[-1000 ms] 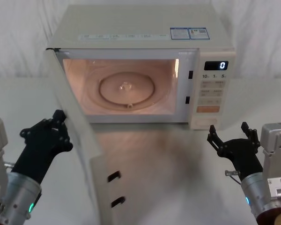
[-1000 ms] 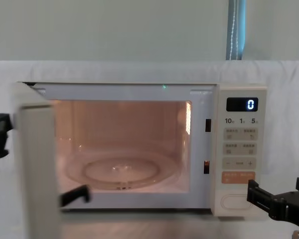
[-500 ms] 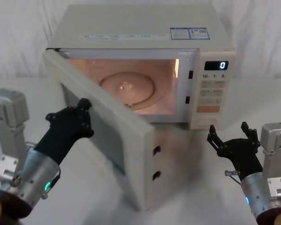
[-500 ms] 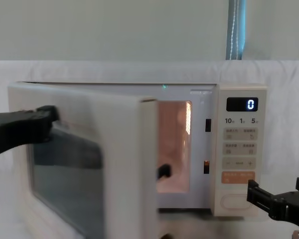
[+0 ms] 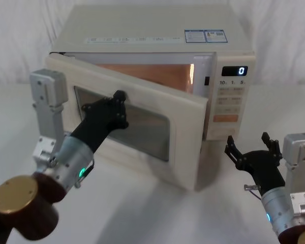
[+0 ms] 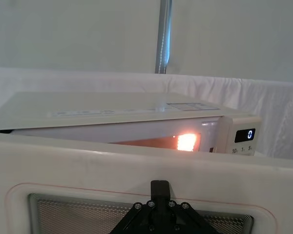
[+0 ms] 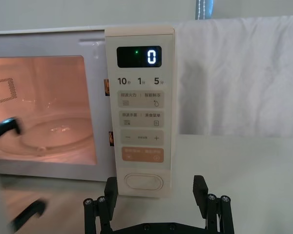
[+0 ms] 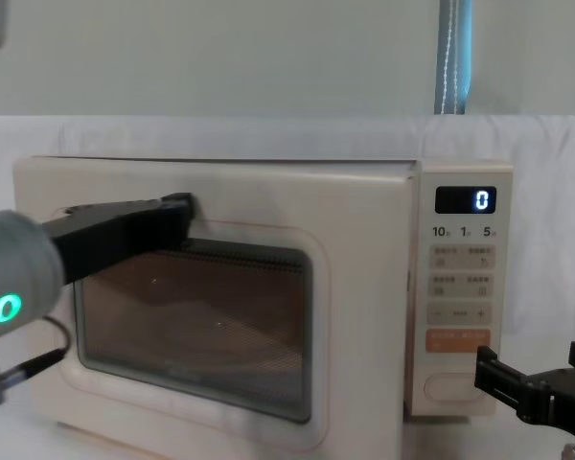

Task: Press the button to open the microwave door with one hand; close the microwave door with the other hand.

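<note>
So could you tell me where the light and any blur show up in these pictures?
Head view: orange cavity glow above the door. Left wrist view: bright lamp spot past the door's top edge. Right wrist view: lit cavity, with blurred dark latch hooks at the picture's edge.

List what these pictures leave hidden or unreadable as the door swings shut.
- Left gripper: its fingertips press against the microwave door, so their spread is hidden in head and chest views.
- The button: left wrist view, covered by the door.
- Beige key print: too small to read.
- Right gripper: open, cropped in chest view.
</note>
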